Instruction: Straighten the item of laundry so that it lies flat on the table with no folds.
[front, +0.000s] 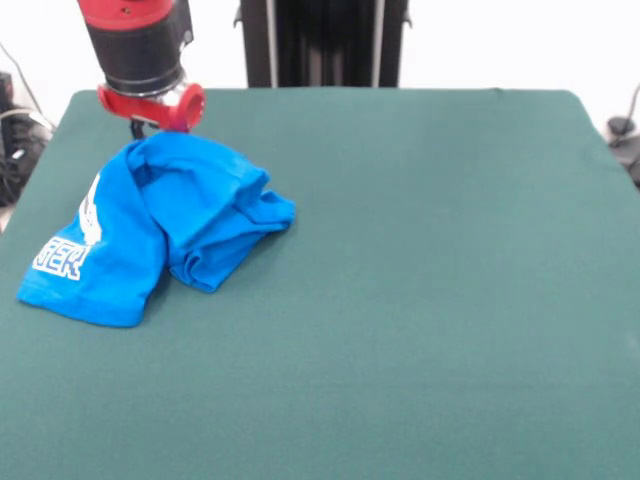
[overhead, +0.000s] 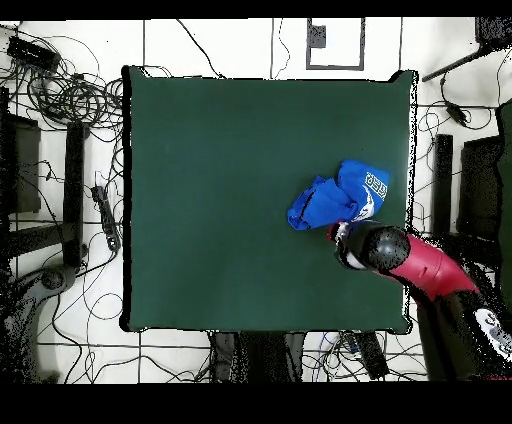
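The bright blue T-shirt (front: 170, 225) lies crumpled at the table's left side in the front view, folded over itself. White lettering and part of a white graphic show on its lower left part. The dark green table (front: 420, 270) is far larger than the shirt. My gripper (front: 140, 127) hangs under the red and black arm, right at the shirt's far top edge, and its tips are hidden behind the cloth. In the overhead view the shirt (overhead: 340, 197) is bunched near the table's (overhead: 220, 180) right edge, with the gripper (overhead: 339, 232) at its lower edge.
The robot's black pedestal (front: 322, 42) stands behind the table's far edge. Cables and dark equipment (overhead: 70, 100) lie on the floor around the table. The arm (overhead: 415, 262) reaches in from the lower right in the overhead view.
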